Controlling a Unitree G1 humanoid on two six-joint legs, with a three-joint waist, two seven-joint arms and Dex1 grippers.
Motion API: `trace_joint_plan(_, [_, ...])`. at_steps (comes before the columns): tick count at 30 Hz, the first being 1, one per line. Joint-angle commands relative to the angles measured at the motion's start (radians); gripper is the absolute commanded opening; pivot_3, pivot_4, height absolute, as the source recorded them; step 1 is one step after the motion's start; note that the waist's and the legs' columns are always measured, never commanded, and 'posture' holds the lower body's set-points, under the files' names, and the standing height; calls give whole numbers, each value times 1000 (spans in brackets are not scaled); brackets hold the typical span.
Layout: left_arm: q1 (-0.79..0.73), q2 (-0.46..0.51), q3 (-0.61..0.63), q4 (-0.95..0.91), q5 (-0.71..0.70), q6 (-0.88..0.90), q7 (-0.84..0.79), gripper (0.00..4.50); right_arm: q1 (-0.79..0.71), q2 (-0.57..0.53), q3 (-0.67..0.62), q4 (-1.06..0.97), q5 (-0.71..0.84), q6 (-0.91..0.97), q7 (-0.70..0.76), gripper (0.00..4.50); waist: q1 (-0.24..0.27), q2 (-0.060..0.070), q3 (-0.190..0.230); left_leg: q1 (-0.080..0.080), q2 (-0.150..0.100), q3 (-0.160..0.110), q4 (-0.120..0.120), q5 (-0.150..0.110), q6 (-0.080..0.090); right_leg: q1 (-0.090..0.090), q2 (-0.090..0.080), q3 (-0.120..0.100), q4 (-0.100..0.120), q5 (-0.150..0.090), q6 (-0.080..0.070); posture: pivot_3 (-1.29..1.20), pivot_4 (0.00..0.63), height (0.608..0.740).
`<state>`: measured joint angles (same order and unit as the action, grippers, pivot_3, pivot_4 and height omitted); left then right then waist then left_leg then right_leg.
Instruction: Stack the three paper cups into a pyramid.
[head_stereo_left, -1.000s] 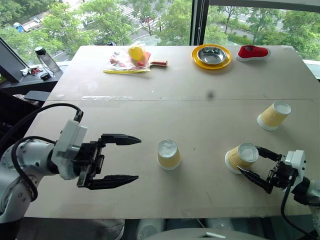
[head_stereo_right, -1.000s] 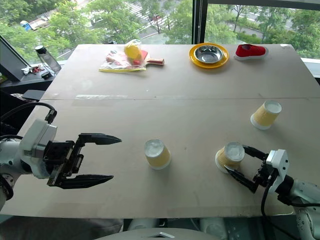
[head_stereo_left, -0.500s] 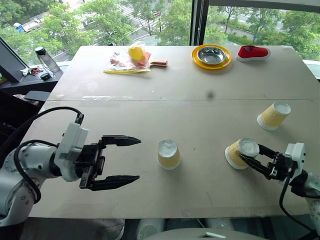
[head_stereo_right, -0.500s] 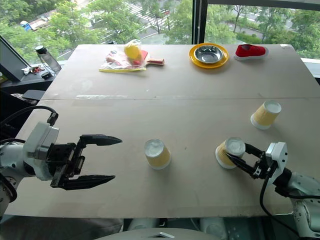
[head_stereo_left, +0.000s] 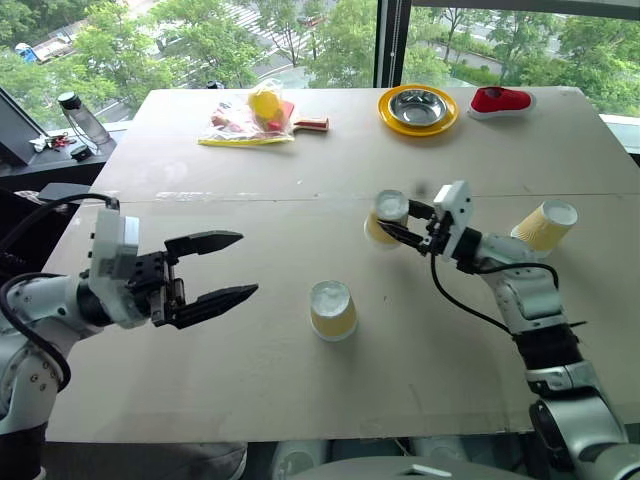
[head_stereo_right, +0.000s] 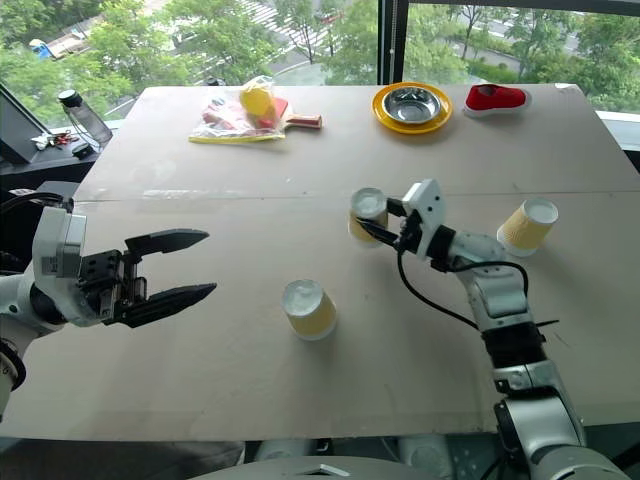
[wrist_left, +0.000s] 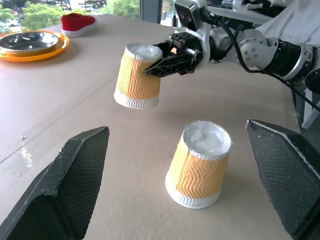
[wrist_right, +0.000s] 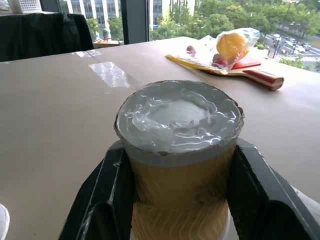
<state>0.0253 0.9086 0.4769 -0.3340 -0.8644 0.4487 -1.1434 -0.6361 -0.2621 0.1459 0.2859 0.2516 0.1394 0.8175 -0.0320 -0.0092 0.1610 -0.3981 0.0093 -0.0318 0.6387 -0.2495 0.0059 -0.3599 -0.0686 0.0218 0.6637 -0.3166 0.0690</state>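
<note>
We see the right gripper (head_stereo_left: 404, 222) clamped on one small tapered paper cup with pale yellow-orange ribbed walls and a white base (head_stereo_left: 387, 216). Its two black fingers (wrist_left: 169, 64) press the cup's sides just under the white end, which faces up, and the left wrist view shows the cup hanging clear of the light brown wooden table (head_stereo_left: 300, 160), tilted a little.

The left gripper (head_stereo_left: 222, 267) hovers with its black fingers spread wide and nothing between them. In its wrist view, a second yellow-orange paper cup (wrist_left: 198, 164) stands on the table, white end up, in line with the gap between those fingers but out beyond their tips. The held cup lies farther out still, past that standing one.

The third yellow-orange paper cup (head_stereo_left: 546, 225) sits on the table on the far side of the right arm from the held cup, well apart from both pairs of fingers and leaning slightly.

Far beyond the right fingers, along the table's window edge, we make out a steel bowl on a round yellow plate (head_stereo_left: 418, 107), a red shoe (head_stereo_left: 502, 100) beside it, and a clear plastic bag holding a yellow ball (wrist_right: 231, 45) lying over a red wooden-handled paddle (wrist_right: 252, 72).

No cup touches another; all three are apart.
</note>
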Motion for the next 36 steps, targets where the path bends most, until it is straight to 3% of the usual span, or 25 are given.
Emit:
trace_joint_plan(1, [-33,4,14,2,10,34,72,4500,-92,35,4,143,-34,-47,5,1844,-1,0,0,-1,0,0,0,0,-1,-1,0,0,0,0,0,0,150,740])
trace_joint_plan(7, [-50,-14,-14,8,51,32,113,4500,-157,73,1,254,-54,-89,33,1844,-13,0,0,-2,0,1,-2,0,-1,-3,0,0,0,0,0,0,150,740])
trace_joint_plan(13, [-68,-9,-32,26,63,28,78,4500,-87,12,-33,101,-22,-34,53,4483,-8,0,0,-1,1,1,-2,1,-2,-4,1,0,4,0,0,0,150,740])
trace_joint_plan(22, [-159,12,-95,9,36,76,25,4500,189,-192,-131,-305,31,85,38,4483,-3,0,0,-1,0,0,-1,-1,1,-4,0,0,5,0,0,0,150,740])
trace_joint_plan(28, [-336,-3,-209,-12,28,118,30,4500,368,-232,-355,-545,53,100,-149,4483,-3,-1,0,-1,0,1,0,-1,2,-3,1,1,7,0,0,0,150,740])
trace_joint_plan(33, [-453,-12,-265,-67,-28,205,73,4500,501,-265,-536,-594,28,117,-285,4483,1,-1,0,-1,0,1,0,-1,1,-3,1,1,6,0,0,0,150,740])
trace_joint_plan(36, [-499,-20,-292,-59,-24,236,96,4500,544,-252,-571,-575,30,110,-327,4483,-2,-1,0,-1,-1,1,0,-1,1,-3,2,2,6,0,0,0,150,740])
